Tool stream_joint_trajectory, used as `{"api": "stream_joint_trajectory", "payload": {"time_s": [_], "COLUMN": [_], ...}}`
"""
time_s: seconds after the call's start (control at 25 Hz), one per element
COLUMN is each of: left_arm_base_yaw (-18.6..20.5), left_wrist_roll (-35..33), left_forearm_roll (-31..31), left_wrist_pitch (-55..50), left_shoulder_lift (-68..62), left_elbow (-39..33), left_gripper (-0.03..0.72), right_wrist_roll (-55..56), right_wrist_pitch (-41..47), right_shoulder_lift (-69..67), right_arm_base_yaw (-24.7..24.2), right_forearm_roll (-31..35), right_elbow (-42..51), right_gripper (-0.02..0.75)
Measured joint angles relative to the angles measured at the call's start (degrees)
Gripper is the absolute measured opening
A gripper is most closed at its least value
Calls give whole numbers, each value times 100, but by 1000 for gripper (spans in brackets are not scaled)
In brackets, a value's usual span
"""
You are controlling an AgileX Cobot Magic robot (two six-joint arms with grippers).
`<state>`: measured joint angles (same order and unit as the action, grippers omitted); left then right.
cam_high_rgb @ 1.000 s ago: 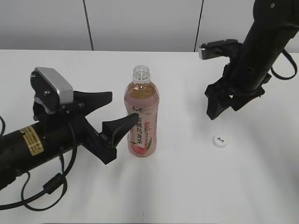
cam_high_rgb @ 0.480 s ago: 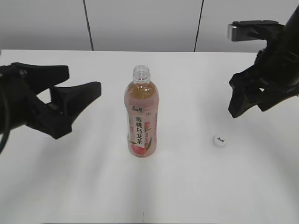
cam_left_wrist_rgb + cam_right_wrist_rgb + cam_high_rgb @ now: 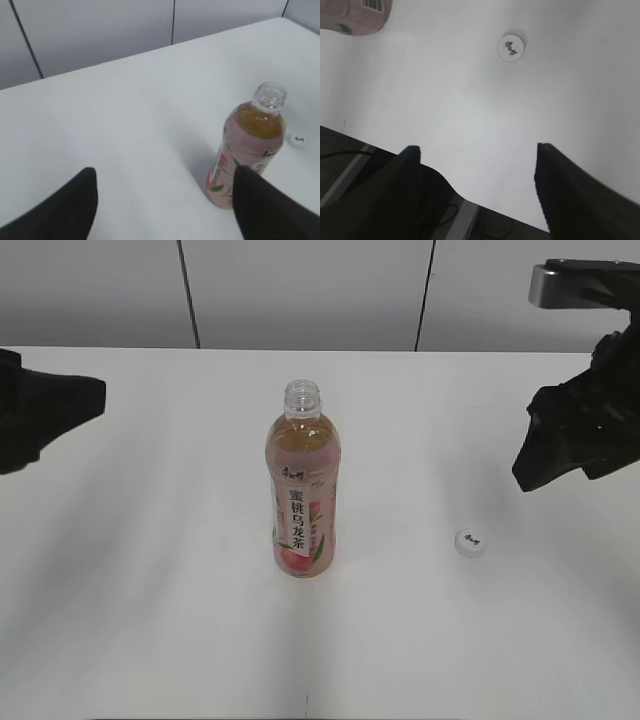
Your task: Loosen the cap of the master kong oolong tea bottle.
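Cap off, bottle open, both grippers clear of the work.

Exterior view: slim clear plastic bottle of amber tea with pink peach-printed label [image 3: 302,490] stands upright on the white table [image 3: 150,620], neck uncapped. Small round white plastic screw cap with a dark-green mark [image 3: 470,542] lies flat on the table, below and left of the black right gripper [image 3: 570,445], apart from it. Black left gripper [image 3: 45,420] sits at the frame edge, well left of the bottle.
Left wrist view: left gripper [image 3: 165,205] fingers spread wide, holding nothing; bottle just ahead of the right-hand finger, cap beyond it.
Right wrist view: right gripper [image 3: 477,187] fingers spread apart, empty; cap ahead of them, well apart; bottle base at upper left.
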<state>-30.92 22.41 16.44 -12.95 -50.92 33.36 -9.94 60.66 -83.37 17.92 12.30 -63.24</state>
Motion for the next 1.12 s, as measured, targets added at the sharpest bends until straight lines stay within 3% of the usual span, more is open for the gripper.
{"api": "stream_joint_trajectory", "payload": {"time_s": [0.16, 0.32, 0.52, 0.64, 0.96, 1.12], "left_arm_base_yaw": [132, 859, 2204, 2703, 2838, 2838], "left_wrist_roll": [-149, -492, -2098, -2550, -2679, -2679], "left_forearm_roll": [-17, -356, -2246, -3148, -3055, -2912], "left_wrist_pitch": [-713, -936, -931, -930, -1322, -2273], "left_shoulder_lift": [7, -162, -624, -662, 908, 1498], "left_elbow": [321, 321, 327, 327, 341, 364], "left_gripper": [504, 501, 491, 491, 491, 491], "right_wrist_roll": [0, 0, 0, 0, 181, 324], "right_wrist_pitch": [12, 61, 66, 90, -53, -74], "right_shoulder_lift": [94, 143, 150, 150, 836, 1471], "right_arm_base_yaw": [0, 0, 0, 0, 0, 0], "right_forearm_roll": [168, 210, 228, 220, 167, -30], "right_elbow": [0, 0, 4, 11, 338, 729], "right_gripper": [533, 532, 532, 532, 517, 494]}}
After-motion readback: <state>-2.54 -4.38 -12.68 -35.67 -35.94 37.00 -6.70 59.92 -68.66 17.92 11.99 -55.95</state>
